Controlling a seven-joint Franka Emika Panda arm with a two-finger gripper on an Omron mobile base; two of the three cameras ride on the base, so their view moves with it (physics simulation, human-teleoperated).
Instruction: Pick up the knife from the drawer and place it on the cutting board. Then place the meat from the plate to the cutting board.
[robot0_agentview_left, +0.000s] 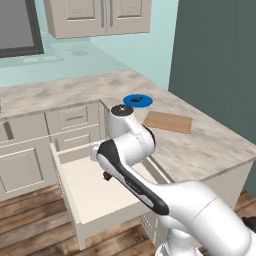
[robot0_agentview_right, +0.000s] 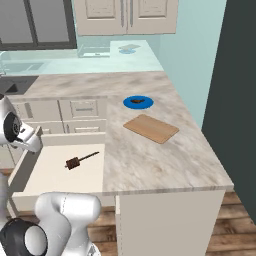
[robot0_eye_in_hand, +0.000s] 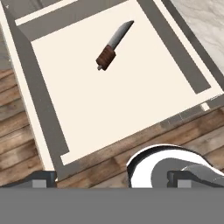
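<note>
The drawer (robot0_agentview_right: 60, 175) is pulled open below the counter. Inside it lies the knife (robot0_agentview_right: 80, 160), with a brown handle and a pale blade (robot0_eye_in_hand: 113, 46), alone on the drawer's pale floor (robot0_eye_in_hand: 109, 100). My gripper (robot0_eye_in_hand: 113, 179) hangs high over the drawer's front edge, well away from the knife. Its fingertips (robot0_eye_in_hand: 41, 179) stand wide apart with nothing between them, so it is open. On the counter the blue plate (robot0_agentview_right: 128, 103) carries the small brown meat (robot0_agentview_right: 139, 102). The light wooden cutting board (robot0_agentview_right: 151, 128) lies bare just in front of the plate (robot0_agentview_left: 145, 101) and shows again as the board (robot0_agentview_left: 167, 121).
Closed small drawers with grey bar handles (robot0_agentview_left: 75, 118) sit behind the open drawer. My own white arm (robot0_agentview_left: 130, 175) covers much of the drawer in the left base view. A dark wall (robot0_agentview_left: 215, 55) bounds the counter's right side. Wooden floor (robot0_eye_in_hand: 26, 148) lies below.
</note>
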